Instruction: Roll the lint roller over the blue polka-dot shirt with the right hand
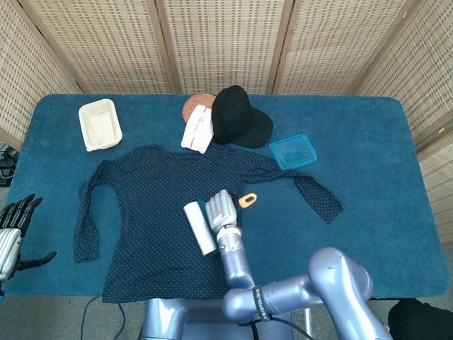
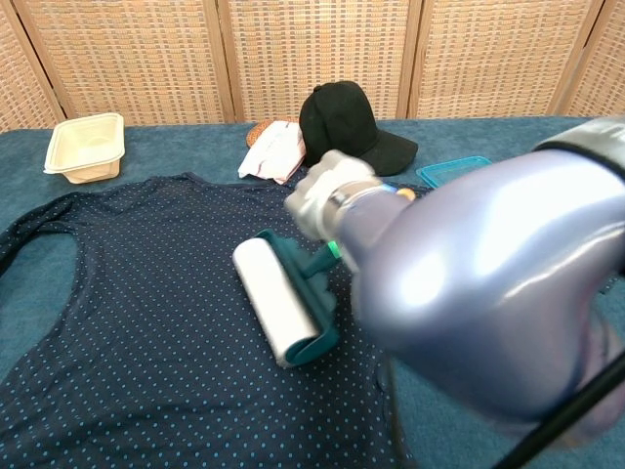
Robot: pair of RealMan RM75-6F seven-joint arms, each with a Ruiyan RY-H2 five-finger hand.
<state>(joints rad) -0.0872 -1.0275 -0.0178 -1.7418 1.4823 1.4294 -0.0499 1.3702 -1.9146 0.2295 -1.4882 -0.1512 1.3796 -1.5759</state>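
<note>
The blue polka-dot shirt [image 1: 152, 205] [image 2: 137, 322] lies spread flat on the table, sleeves out to both sides. My right hand [image 1: 221, 210] [image 2: 322, 195] grips the teal handle of the lint roller [image 1: 200, 227] [image 2: 283, 311], whose white roll lies on the shirt's lower middle. The orange end of the handle [image 1: 248, 200] sticks out to the right of the hand. My left hand [image 1: 14, 230] hangs off the table's left edge with its fingers apart, holding nothing.
A white tray [image 1: 100, 125] [image 2: 86, 145] sits at the back left. A black cap [image 1: 239, 117] [image 2: 347, 122], a folded white cloth [image 1: 197, 129] on a brown coaster [image 1: 195, 104], and a teal lid [image 1: 293, 151] lie behind the shirt.
</note>
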